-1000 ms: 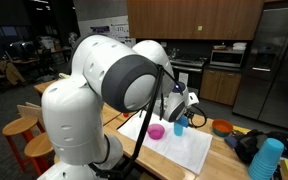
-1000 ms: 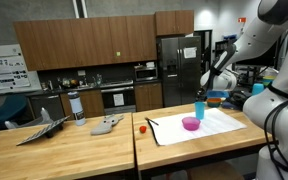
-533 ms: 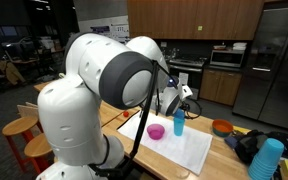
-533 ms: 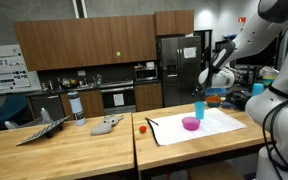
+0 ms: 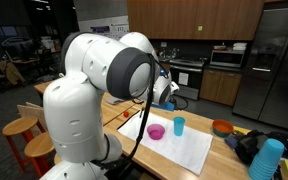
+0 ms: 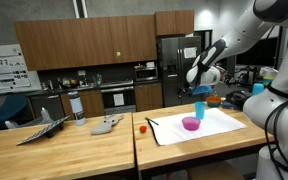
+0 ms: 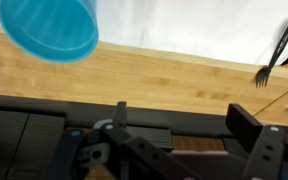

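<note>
A blue cup (image 5: 179, 126) (image 6: 199, 108) stands upright on the white mat (image 5: 174, 150) (image 6: 209, 128), free of any grip. Beside it on the mat sits a small pink bowl (image 5: 156, 131) (image 6: 191, 123). My gripper (image 5: 170, 92) (image 6: 198, 78) hangs open above and to one side of the cup, holding nothing. In the wrist view the gripper (image 7: 184, 120) spans the bottom edge with its dark fingers (image 7: 252, 125) wide apart past the table's edge. There the blue cup (image 7: 52, 28) shows at the top left and a black fork (image 7: 276, 55) at the right.
The mat lies on a wooden table (image 6: 84, 150). On it are a small red object (image 6: 142, 127), a grey item (image 6: 106, 125), a flat grey device (image 6: 41, 130), an orange bowl (image 5: 222, 127) and a stack of blue cups (image 5: 267, 160). Stools (image 5: 22, 128) stand beside the table.
The gripper opened and let go of the blue cup, then rose and drew away from it. The cup stays upright on the mat.
</note>
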`<move>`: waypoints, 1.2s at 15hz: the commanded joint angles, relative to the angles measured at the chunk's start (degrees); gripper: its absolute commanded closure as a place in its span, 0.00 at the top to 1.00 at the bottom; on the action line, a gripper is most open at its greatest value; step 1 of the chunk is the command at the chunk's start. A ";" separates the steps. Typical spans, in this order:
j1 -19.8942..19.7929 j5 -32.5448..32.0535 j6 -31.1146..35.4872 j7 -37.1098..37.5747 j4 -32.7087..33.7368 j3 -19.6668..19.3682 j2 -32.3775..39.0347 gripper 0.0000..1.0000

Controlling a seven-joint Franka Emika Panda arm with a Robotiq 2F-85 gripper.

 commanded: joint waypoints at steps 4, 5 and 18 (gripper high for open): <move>4.87 1.10 -12.54 -0.07 4.70 -4.43 -0.45 1.00; 4.76 1.08 -12.25 -0.07 4.64 -4.44 -0.34 1.00; 5.48 -1.36 -12.54 -4.39 5.05 -4.99 0.78 1.00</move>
